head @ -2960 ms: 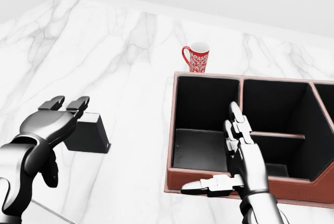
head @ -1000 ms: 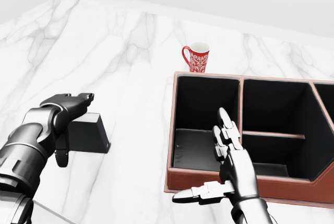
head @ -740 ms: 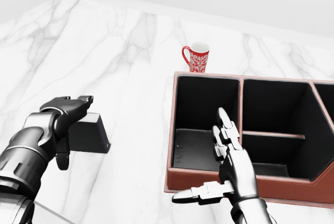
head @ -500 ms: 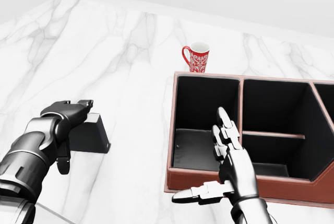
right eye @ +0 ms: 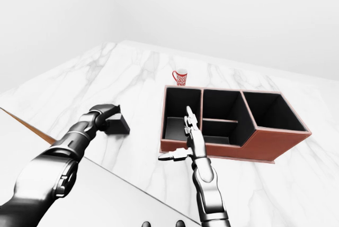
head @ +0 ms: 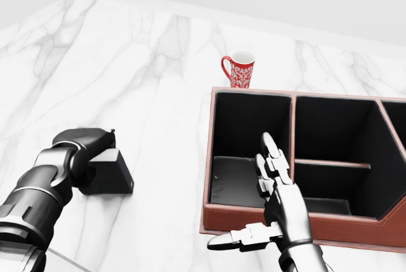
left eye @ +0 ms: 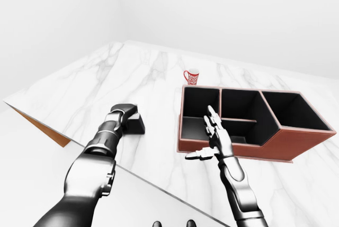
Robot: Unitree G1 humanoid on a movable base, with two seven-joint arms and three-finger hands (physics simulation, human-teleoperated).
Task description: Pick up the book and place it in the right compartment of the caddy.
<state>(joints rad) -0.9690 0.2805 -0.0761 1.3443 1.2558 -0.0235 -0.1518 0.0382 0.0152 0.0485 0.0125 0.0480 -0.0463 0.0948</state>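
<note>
The book (head: 114,174), a small dark block, lies on the white marble table at the left of the head view. My left hand (head: 94,149) is curled down over its left end and top, with the fingers wrapped round it. The red-brown caddy (head: 355,228) with black compartments stands to the right; its right compartment (left eye: 294,113) shows whole in the left-eye view. My right hand (head: 252,211) hovers open at the caddy's near wall, by the left compartment, fingers straight and thumb out to the left, holding nothing.
A red patterned mug (head: 240,69) stands just beyond the caddy's far left corner. The marble table's near edge (left eye: 37,124) runs diagonally at lower left in the left-eye view, with an orange-brown strip below it.
My left hand has sunk onto the book and its fingers have curled over it; the book has shifted slightly. The right hand dropped a little and stays open.
</note>
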